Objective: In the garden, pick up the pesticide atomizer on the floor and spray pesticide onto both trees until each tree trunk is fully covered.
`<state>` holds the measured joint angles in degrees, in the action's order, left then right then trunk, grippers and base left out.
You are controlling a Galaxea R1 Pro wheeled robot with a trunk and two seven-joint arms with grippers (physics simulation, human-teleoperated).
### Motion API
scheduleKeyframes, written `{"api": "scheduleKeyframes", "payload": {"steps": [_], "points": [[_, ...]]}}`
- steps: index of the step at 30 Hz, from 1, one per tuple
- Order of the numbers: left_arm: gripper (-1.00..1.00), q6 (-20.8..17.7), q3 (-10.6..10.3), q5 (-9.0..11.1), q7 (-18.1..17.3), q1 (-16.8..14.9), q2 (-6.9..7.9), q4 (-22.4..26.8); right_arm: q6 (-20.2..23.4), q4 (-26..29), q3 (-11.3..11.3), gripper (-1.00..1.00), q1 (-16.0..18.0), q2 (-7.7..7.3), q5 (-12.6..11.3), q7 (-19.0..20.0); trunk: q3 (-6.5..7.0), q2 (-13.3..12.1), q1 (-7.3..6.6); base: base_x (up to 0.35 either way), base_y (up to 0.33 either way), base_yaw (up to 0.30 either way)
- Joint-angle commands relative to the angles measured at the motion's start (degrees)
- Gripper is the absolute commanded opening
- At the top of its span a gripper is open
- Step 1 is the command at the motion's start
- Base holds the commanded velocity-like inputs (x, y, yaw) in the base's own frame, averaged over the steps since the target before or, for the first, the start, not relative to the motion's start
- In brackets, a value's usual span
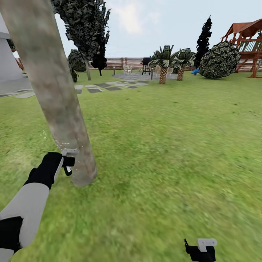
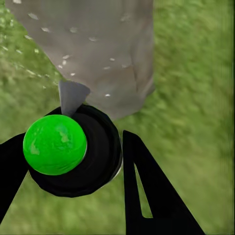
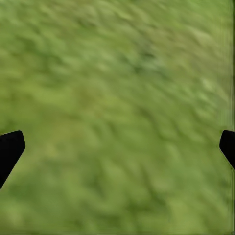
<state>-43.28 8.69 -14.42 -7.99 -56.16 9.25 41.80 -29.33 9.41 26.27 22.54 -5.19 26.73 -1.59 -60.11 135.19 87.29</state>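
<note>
Landmark: red-brown wooden play tower with pitched roof [image 1: 247, 43], far right of the lawn.
- Round, mottled grey-green leafy bush [image 1: 220, 60], just beside the tower, on its left.
- Blue slide end [image 1: 195, 71], at the bush's left foot.
- Tall black cypress-like tree [image 1: 203, 40], behind the bush.
- Two short palms with scaly brown trunks [image 1: 171, 65], further left of the tower.
- Dark barbecue grill [image 1: 146, 65], beyond the palms.
- Dark-leaved tree on a thin pale stem [image 1: 86, 32], well apart, far left of the tower.
</note>
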Motion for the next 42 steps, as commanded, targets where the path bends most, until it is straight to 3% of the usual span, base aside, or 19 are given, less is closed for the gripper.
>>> {"api": "scheduleKeyframes", "payload": {"steps": [1, 15, 19, 23, 29, 32, 36, 42], "points": [[-1.00, -0.23, 0.23, -0.59, -0.42, 0.19, 0.07, 0.07, -0.21, -0.09, 0.36, 1.00, 0.05, 0.01, 0.60, -0.17, -0.05, 0.02, -0.01, 0.000, -0.270, 0.085], [-1.00, -0.16, 0.25, -0.54, 0.24, 3.11, -0.02, -0.11, -0.21, -0.09, 0.28, 1.00, 0.05, 0.03, 0.60, -0.12, -0.05, 0.02, -0.01, 0.000, -0.271, 0.220], [-1.00, 1.72, 0.42, -0.53, 0.47, 4.14, 0.12, -0.82, -0.21, -0.09, 0.28, 1.00, 0.05, 0.04, 0.60, -0.08, -0.05, 0.02, -0.01, 0.000, -0.271, 0.008], [-1.00, 4.59, 1.58, -0.14, 6.22, 6.97, 0.10, -0.84, -0.21, -0.09, 0.28, 1.00, 0.05, 0.08, 0.60, -0.08, -0.05, 0.02, -0.01, 0.000, -0.271, 0.001], [-1.00, 6.82, 1.84, 1.97, 7.13, 8.90, -0.22, -0.93, -0.21, -0.09, 0.28, 1.00, 0.05, 0.09, 0.60, -0.08, -0.05, 0.02, -0.01, 0.000, -0.271, 0.166], [-1.00, 9.33, 3.50, 3.17, 9.11, 11.01, -0.33, -1.00, -0.21, -0.09, 0.28, 1.00, 0.05, 0.16, 0.60, -0.08, -0.05, 0.02, -0.01, 0.000, -0.271, 0.273], [-1.00, 9.72, 5.50, 3.55, 10.14, 11.77, -0.45, -1.00, -0.21, -0.09, 0.28, 1.00, 0.05, 0.18, 0.60, -0.08, -0.05, 0.02, -0.01, 0.000, -0.271, 0.273], [-1.00, 9.86, 6.06, 3.52, 10.27, 12.68, -0.46, -1.10, -0.21, -0.09, 0.28, 1.00, 0.05, 0.10, 0.60, -0.08, -0.05, 0.02, -0.01, 0.127, -0.247, 0.059]]}}
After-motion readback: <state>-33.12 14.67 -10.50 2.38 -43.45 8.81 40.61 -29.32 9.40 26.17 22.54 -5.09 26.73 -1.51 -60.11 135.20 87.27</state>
